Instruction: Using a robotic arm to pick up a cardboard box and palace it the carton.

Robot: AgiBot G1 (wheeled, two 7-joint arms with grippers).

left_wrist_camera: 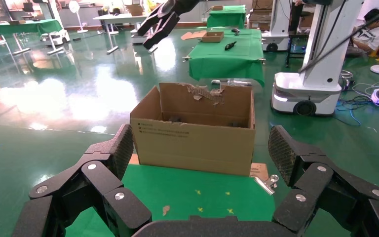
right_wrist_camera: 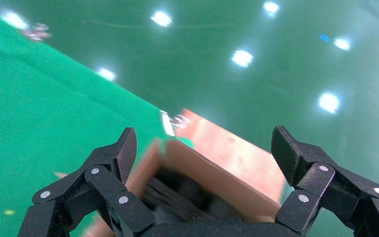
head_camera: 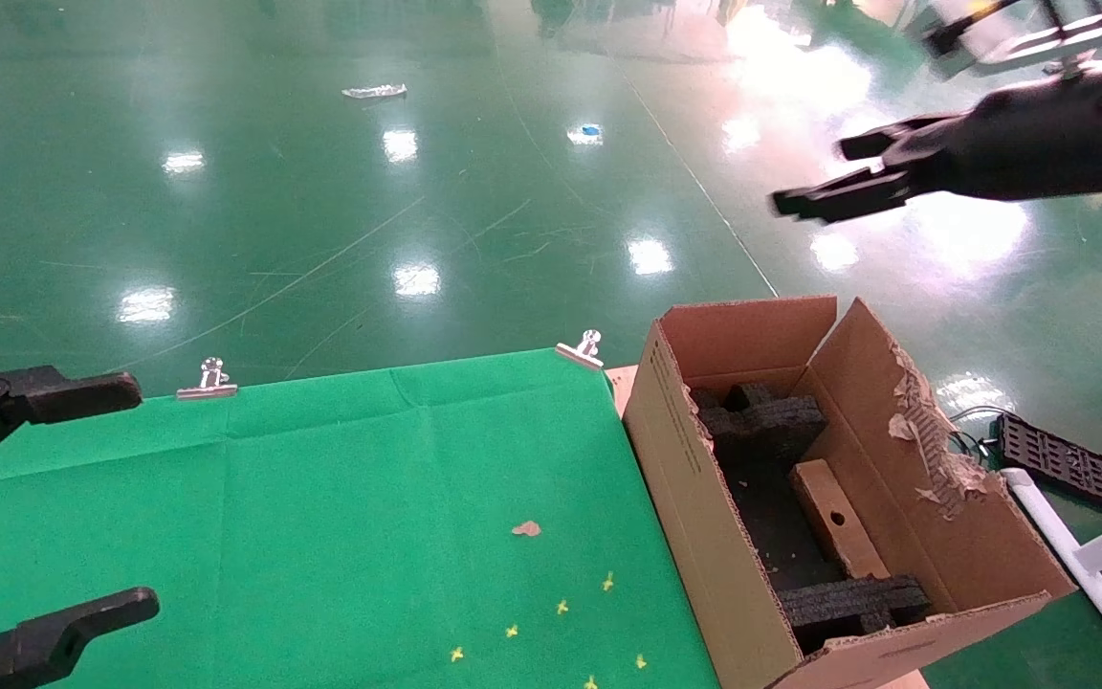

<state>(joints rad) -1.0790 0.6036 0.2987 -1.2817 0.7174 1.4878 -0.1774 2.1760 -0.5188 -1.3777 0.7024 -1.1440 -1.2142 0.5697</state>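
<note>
The large brown carton [head_camera: 704, 536] stands at the right edge of the green table, flaps up, one flap torn, with black foam inserts [head_camera: 766, 421] inside. The small slim cardboard box [head_camera: 833, 522] with a round hole leans inside the carton between the foam pieces. My right gripper [head_camera: 814, 177] is open and empty, high above and beyond the carton; its wrist view looks down on the blurred carton [right_wrist_camera: 212, 182]. My left gripper [head_camera: 101, 493] is open and empty over the table's left side; its wrist view shows the carton [left_wrist_camera: 195, 131] across the table.
The green cloth [head_camera: 341, 498] is held by metal clips [head_camera: 209, 380] and bears yellow marks [head_camera: 561, 608] and a small scrap [head_camera: 526, 528]. A black tray [head_camera: 1063, 459] and white pipe frame [head_camera: 1087, 565] lie right of the carton. Shiny green floor lies beyond.
</note>
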